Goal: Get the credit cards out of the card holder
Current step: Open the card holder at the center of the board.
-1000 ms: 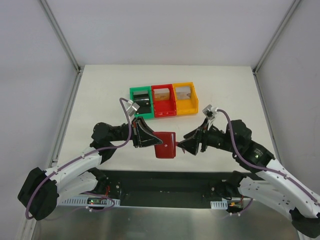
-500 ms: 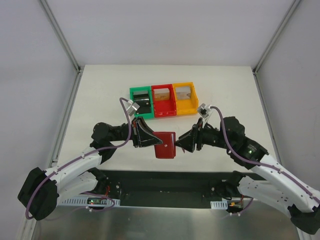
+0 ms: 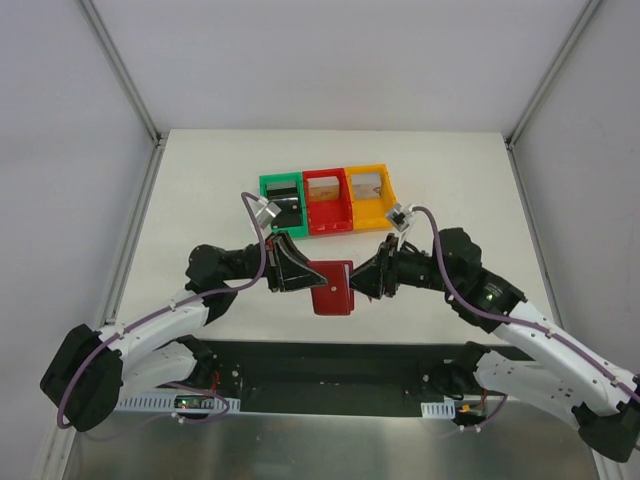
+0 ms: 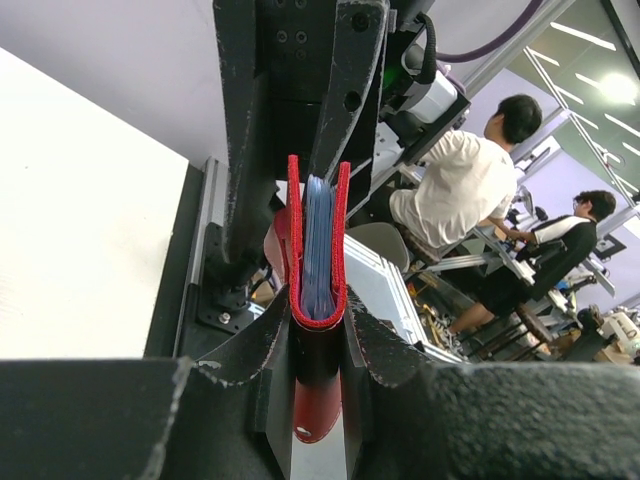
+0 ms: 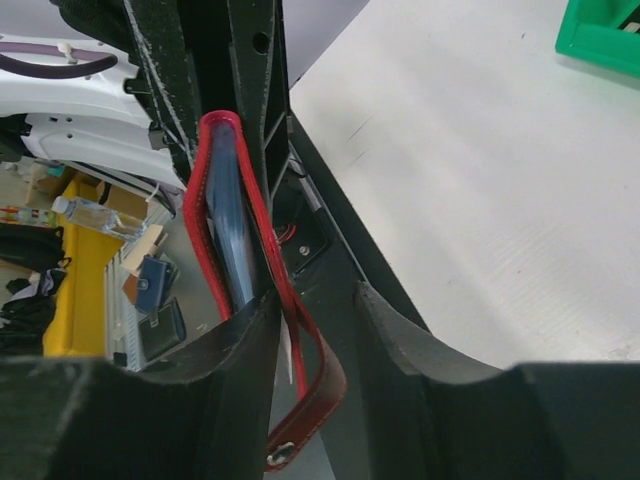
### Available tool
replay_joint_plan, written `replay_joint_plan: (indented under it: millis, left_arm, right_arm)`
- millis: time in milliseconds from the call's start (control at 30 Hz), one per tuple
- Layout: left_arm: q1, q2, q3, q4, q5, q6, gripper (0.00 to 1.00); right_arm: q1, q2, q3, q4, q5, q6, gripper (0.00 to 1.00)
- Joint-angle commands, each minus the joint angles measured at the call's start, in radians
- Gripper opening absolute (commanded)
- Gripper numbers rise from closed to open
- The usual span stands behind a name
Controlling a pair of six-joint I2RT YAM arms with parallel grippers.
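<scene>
The dark-red card holder point(image 3: 331, 286) hangs in the air above the table's front edge, clamped at its left end by my left gripper point(image 3: 300, 272). In the left wrist view the card holder point(image 4: 318, 250) stands on edge between the fingers of that gripper point(image 4: 318, 350). Thin grey-blue layers show between its red covers; I cannot tell the credit cards from the lining. My right gripper point(image 3: 362, 283) is open at the holder's right end. In the right wrist view the holder point(image 5: 228, 230) lies against the left finger, and its red tab strap point(image 5: 315, 395) hangs loose between the jaws of the right gripper point(image 5: 315, 340).
Three small bins stand in a row at the table's middle back: green point(image 3: 264, 190) with a black block point(image 3: 284, 205) inside, red point(image 3: 330, 224) and yellow point(image 3: 388, 197). The dark base rail point(image 3: 330, 362) runs below the holder.
My right gripper has moved left to the holder's right end, so the tab strap now hangs between its jaws. My left gripper and the holder have barely moved.
</scene>
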Motion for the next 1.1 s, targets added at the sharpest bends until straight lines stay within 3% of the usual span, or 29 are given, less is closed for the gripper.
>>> replay_joint_plan:
  millis: [0, 133, 233, 333, 533, 1067]
  left_arm:
    - [0.010, 0.013, 0.023, 0.129, 0.003, -0.033, 0.00]
    - [0.010, 0.028, 0.026, 0.132, 0.003, -0.030, 0.00]
    - [0.010, 0.041, 0.035, 0.123, 0.009, -0.027, 0.24]
    - [0.012, 0.035, 0.043, 0.075, 0.014, -0.015, 0.39]
    - [0.012, -0.013, 0.003, 0.002, -0.043, 0.020, 0.61]
    - [-0.007, 0.064, -0.048, 0.126, -0.054, -0.044, 0.66]
  right_arm:
    - [-0.002, 0.004, 0.007, 0.103, -0.063, 0.035, 0.34]
    - [0.000, 0.001, 0.005, 0.143, -0.092, 0.046, 0.17]
    - [-0.002, -0.007, 0.008, 0.143, -0.093, 0.050, 0.01]
    - [-0.002, -0.022, 0.034, 0.070, -0.067, 0.029, 0.01]
    - [-0.002, 0.007, 0.169, -0.240, 0.041, -0.080, 0.01]
    - [0.021, 0.070, 0.261, -0.392, 0.182, -0.089, 0.00]
